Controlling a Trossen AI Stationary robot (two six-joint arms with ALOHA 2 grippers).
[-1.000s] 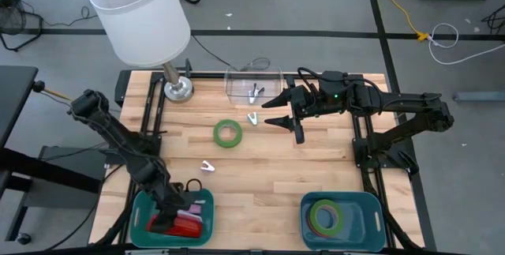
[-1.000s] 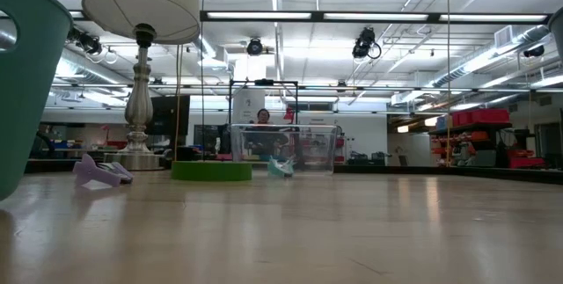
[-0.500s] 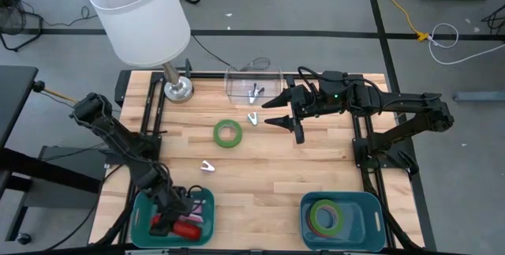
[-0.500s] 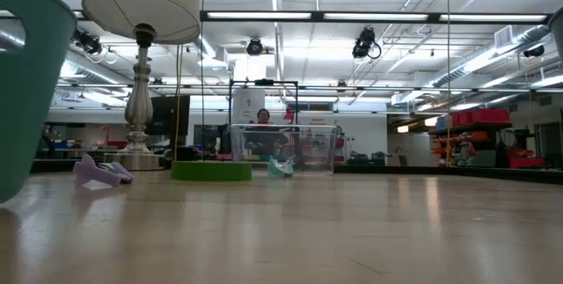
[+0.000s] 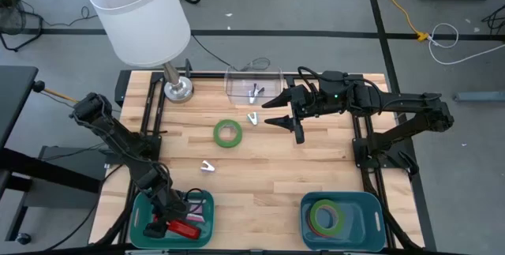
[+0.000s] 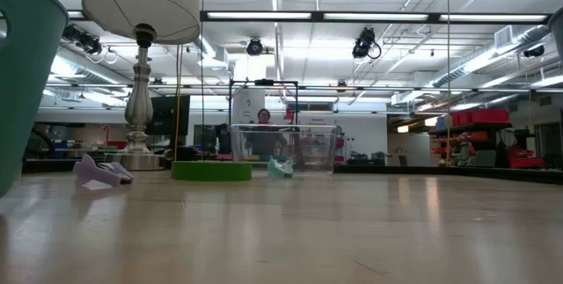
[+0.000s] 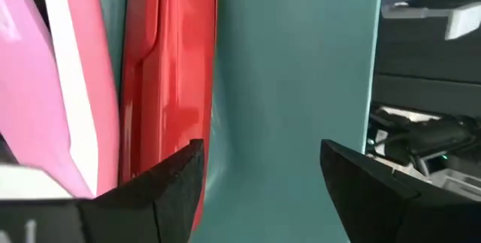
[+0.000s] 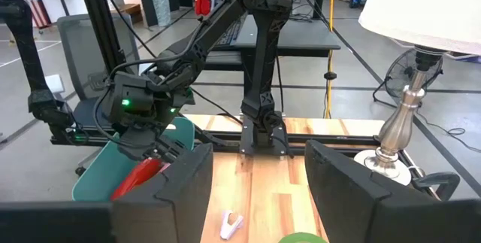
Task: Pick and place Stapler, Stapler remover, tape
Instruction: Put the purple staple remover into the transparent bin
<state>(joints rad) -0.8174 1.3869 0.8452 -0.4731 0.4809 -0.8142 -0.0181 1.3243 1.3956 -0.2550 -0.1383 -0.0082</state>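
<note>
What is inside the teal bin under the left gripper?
The teal bin holds a red stapler and a pink item. The left gripper, open above them, covers part of the contents.

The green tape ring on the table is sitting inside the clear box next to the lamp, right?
Not quite. In the high view the green tape ring lies flat on the bare wooden table, in front of the clear box and apart from it, not inside. The box does stand next to the lamp.
</note>
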